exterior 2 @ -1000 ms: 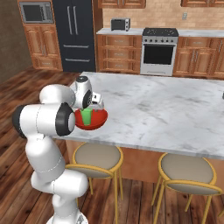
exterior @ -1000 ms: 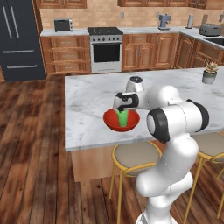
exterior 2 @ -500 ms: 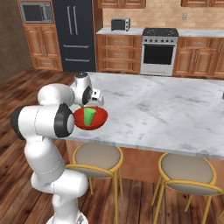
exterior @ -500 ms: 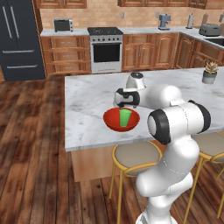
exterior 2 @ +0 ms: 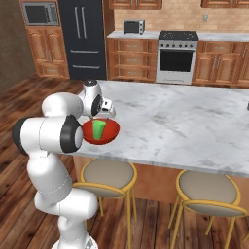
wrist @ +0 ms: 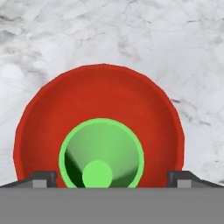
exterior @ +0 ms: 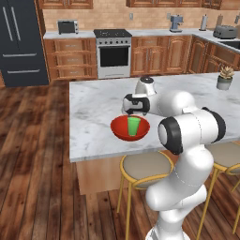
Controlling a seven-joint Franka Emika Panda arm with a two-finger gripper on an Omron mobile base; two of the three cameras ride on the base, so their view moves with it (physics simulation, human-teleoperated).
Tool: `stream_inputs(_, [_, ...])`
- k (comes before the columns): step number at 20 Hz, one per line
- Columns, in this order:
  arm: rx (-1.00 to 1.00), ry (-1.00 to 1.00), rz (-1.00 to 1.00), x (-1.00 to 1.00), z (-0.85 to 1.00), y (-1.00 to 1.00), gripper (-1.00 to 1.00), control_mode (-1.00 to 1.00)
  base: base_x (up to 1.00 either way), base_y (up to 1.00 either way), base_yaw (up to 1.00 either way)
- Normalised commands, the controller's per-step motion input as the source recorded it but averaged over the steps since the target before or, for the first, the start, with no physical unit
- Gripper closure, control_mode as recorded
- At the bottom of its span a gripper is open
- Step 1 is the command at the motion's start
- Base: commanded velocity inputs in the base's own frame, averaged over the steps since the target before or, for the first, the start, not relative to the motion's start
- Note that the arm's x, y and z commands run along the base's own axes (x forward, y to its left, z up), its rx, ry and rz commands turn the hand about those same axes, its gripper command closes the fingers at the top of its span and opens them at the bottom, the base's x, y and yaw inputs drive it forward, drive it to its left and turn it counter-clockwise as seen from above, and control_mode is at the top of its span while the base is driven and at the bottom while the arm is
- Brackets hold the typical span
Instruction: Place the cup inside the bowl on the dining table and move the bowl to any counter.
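Green cup (wrist: 101,153) upright inside the red bowl (wrist: 48,113) on the marble desk (exterior: 93,112).
The gripper (wrist: 109,177) hangs just above the cup, fingers (wrist: 41,178) spread wide on either side of it, holding nothing; the bowl sits near the desk's front edge.

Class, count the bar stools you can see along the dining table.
2: one stool beside the robot, under the bowl; another further right. More may sit beyond the frame.
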Motion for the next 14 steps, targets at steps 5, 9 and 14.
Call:
stream_inputs(5, [0.0, 0.0, 0.0, 0.0, 0.0, -0.26, -1.0, -1.0, 0.0, 0.0, 0.0])
stream_inputs(9, [0.0, 0.0, -0.05, -0.09, 0.0, -0.51, -1.0, -1.0, 0.0, 0.0, 0.0])
stream_inputs(14, [0.0, 0.0, -0.05, -0.05, 0.0, -0.54, -1.0, -1.0, 0.0, 0.0, 0.0])
